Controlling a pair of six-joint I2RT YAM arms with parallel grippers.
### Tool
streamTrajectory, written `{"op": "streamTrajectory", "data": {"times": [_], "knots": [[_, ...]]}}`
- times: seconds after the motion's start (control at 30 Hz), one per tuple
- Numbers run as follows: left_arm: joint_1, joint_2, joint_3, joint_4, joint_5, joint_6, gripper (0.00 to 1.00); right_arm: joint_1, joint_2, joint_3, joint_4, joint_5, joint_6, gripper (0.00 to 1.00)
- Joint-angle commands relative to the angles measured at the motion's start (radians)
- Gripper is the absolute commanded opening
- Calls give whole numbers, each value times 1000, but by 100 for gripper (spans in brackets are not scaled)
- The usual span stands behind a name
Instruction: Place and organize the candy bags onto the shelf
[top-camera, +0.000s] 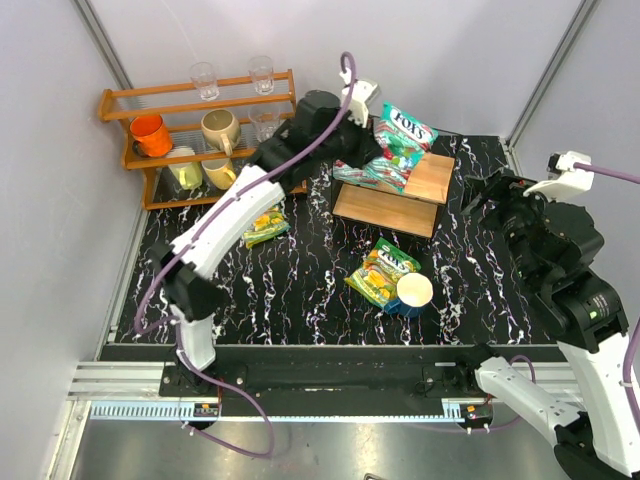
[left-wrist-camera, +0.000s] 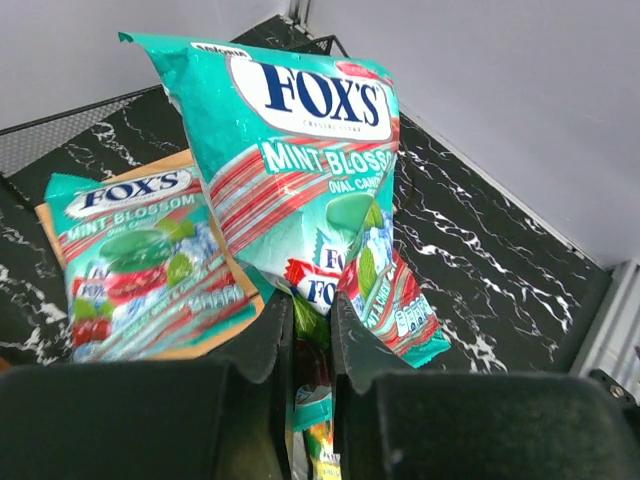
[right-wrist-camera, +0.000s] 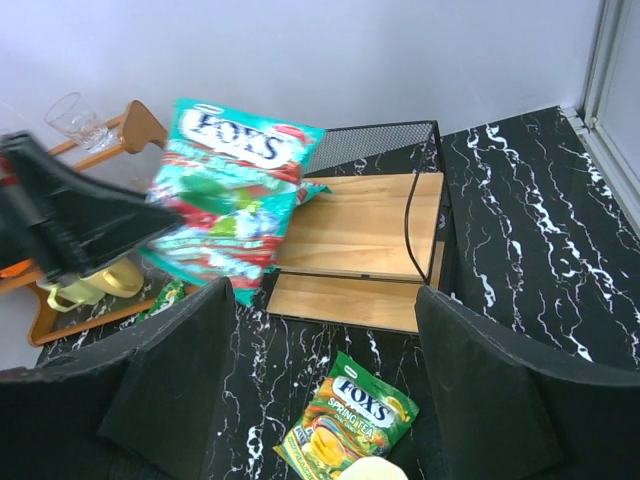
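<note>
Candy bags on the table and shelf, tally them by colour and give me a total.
Teal-green: 2, the upright teal-green bag and the flat teal-green bag
Yellow-green: 2, the left yellow-green bag and the right yellow-green bag
Total: 4

Ahead of the right tool (right-wrist-camera: 324, 290), the shelf (right-wrist-camera: 370, 225) lies bare toward its right; a teal bag (right-wrist-camera: 225, 170) and the left arm (right-wrist-camera: 80, 225) crowd its left. Beneath it, a yellow-green bag (right-wrist-camera: 345, 420) and seemingly a cup (right-wrist-camera: 372, 468) block the counter (right-wrist-camera: 520, 200).
</note>
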Motion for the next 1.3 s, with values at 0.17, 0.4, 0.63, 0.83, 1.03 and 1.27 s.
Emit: {"op": "streamTrajectory", "data": {"times": [0.17, 0.4, 0.63, 0.83, 1.03, 1.27], "knots": [[12, 224, 206, 98, -1, -84, 2, 0, -20, 39, -20, 60, -16, 83], [30, 282, 172, 222, 17, -159, 3, 0, -20, 48, -22, 71, -41, 84], [30, 396, 207, 307, 52, -245, 3, 0, -23, 40, -29, 79, -46, 85], [29, 454, 232, 344, 78, -294, 3, -2, -29, 26, -28, 88, -50, 85], [27, 480, 242, 387, 103, -329, 3, 0, -28, 16, -28, 90, -50, 86], [12, 522, 273, 397, 129, -340, 5, 0, -32, 5, -28, 90, -47, 86]]}}
